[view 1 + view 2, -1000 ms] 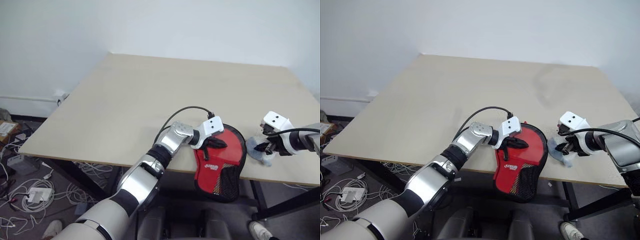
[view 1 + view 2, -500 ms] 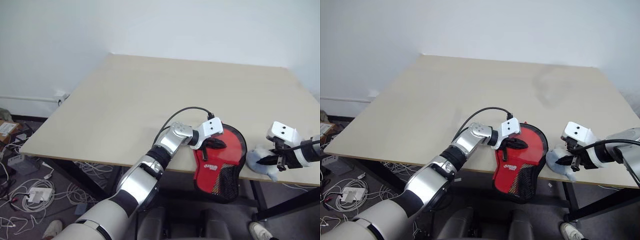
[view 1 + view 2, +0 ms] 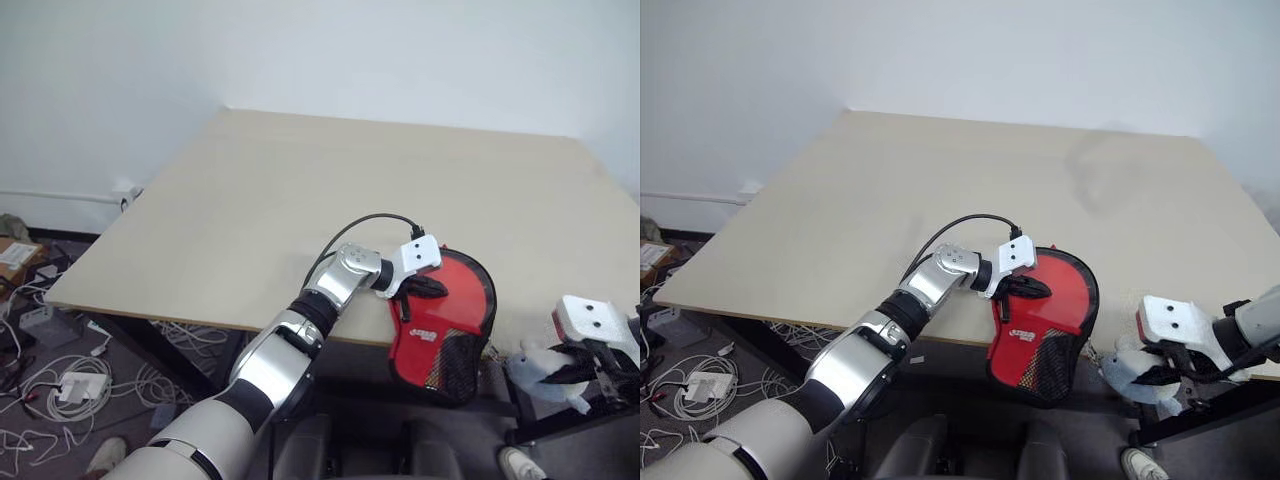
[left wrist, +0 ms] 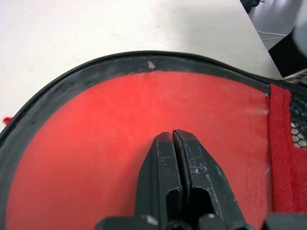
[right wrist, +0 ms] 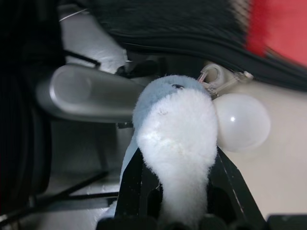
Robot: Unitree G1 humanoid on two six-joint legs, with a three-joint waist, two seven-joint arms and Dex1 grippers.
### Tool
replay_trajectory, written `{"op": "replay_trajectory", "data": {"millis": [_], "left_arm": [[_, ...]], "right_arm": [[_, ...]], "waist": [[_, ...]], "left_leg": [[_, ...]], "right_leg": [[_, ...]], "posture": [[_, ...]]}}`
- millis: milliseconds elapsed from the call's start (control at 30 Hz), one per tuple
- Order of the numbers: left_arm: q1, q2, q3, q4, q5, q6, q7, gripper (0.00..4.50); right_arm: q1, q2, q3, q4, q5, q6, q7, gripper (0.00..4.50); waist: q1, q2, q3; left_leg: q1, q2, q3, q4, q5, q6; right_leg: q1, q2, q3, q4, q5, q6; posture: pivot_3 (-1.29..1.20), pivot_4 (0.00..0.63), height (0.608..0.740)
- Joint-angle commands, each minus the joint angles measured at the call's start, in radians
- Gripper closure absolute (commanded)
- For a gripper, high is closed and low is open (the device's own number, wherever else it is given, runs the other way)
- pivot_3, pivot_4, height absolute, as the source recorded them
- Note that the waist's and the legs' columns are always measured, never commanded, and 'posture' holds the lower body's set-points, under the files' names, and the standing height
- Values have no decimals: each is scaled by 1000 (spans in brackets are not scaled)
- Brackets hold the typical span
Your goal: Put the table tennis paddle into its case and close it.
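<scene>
On the pale worktop [image 3: 300, 200] the case [image 3: 445, 310] lies at lower centre, half over the near edge, pinned by the closed left hand [image 3: 425, 288], while the right hand [image 3: 1160, 375] at lower right, gripping a plush zipper charm [image 3: 1130, 368], should pull evenly along the zipper so that the case does not slide off.

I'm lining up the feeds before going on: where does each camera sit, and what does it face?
Head stereo pair: looks forward and down at the table; both arms show.
Left wrist: along the shut left gripper pressed on the red case.
Right wrist: along the right gripper clamping a plush toy.
Shared: case and toy.
</scene>
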Motion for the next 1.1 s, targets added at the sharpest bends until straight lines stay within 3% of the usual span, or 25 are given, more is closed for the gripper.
{"op": "replay_trajectory", "data": {"millis": [33,467,700,833,900,967,1100], "left_arm": [[7,21,-14,36,38,19,5,4500],[0,25,-10,48,39,18,14,4500],[-6,18,-1,63,38,23,44,4500],[-13,35,20,25,15,59,19,4500],[-8,57,34,-34,0,78,-5,4137],[3,84,47,-115,-25,121,-42,3559],[63,172,90,-394,-104,271,-97,2144]], "right_arm": [[65,-12,-58,-80,9,-45,78,4031],[269,-13,-185,-239,68,-137,133,4031],[226,22,-115,-307,66,-76,75,4031],[173,29,-118,-273,93,-22,54,2782],[136,35,-136,-256,138,21,51,2041],[96,41,-148,-245,183,66,44,1215],[-71,61,-129,-176,282,167,-30,0]], "waist": [[13,0,0],[26,0,-1],[38,-3,-4],[38,-3,-4],[36,-3,-4],[34,-3,-4],[31,-2,-4]], "left_leg": [[0,0,0,0,0,0],[0,0,-1,0,0,1],[0,0,0,0,0,1],[0,0,0,0,-1,3],[0,0,0,0,-1,3],[0,0,1,0,-1,2],[-1,0,1,0,1,-1]], "right_leg": [[0,0,0,0,0,0],[4,3,-1,-14,6,6],[5,2,0,-16,6,7],[5,2,0,-16,7,7],[4,2,0,-16,7,6],[4,2,0,-15,8,6],[3,2,1,-15,9,4]], "posture": [[0,0,654],[0,0,654],[0,0,654],[0,0,654],[0,0,654],[0,0,654],[0,0,654]]}}
